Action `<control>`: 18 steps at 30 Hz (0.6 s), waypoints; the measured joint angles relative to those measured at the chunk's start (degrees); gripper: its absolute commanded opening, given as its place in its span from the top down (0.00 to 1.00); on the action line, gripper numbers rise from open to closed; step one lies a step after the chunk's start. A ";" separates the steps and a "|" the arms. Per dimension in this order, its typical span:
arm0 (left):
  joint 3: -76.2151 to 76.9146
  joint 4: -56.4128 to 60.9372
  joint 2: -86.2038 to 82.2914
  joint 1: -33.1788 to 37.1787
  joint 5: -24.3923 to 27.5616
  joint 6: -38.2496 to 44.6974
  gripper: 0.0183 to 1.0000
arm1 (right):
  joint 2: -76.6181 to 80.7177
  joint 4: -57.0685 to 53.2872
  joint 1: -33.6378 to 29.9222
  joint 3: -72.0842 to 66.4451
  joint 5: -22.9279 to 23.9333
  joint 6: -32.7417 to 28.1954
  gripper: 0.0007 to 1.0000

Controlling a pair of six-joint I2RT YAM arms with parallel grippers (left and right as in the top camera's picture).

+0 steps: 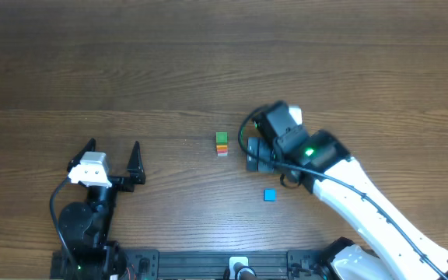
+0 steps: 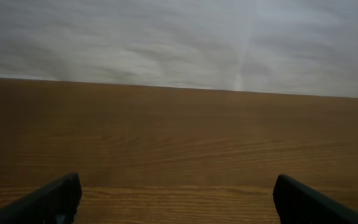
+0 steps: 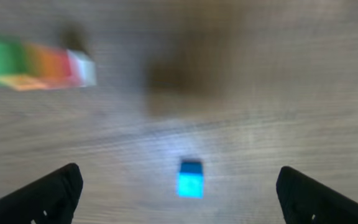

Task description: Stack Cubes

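I'm watching the right claw (image 3: 179, 200) hanging open above the small blue cube (image 1: 269, 195), which is sitting alone on the wooden desk (image 1: 208, 62) near the green, orange and white cube stack (image 1: 222, 144) — the left claw (image 1: 113, 152) is resting open too, well apart.

Looks like a robotics lab: wood-grain worktop (image 1: 131, 62), black mounting rail (image 1: 193, 260) and plain grey wall (image 2: 166, 37).

1. In the top view the surface (image 1: 208, 62) is lit evenly and softly.
2. The right wrist view is heavily blurred; a pale glare, perhaps reflected, is seen around the blue cube (image 3: 190, 178).
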 measured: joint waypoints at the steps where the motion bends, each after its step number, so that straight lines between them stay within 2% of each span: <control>1: 0.00 0.00 0.00 0.00 0.00 0.00 0.00 | 0.00 1.68 0.15 -3.30 -0.44 0.28 0.01; 8: 0.00 0.00 0.00 0.00 0.00 0.00 0.00 | 0.13 8.83 1.99 -15.37 -1.70 4.00 0.01; 18: 0.00 0.00 0.00 0.00 0.00 0.00 0.00 | 0.70 13.73 5.64 -19.63 -1.97 6.58 0.01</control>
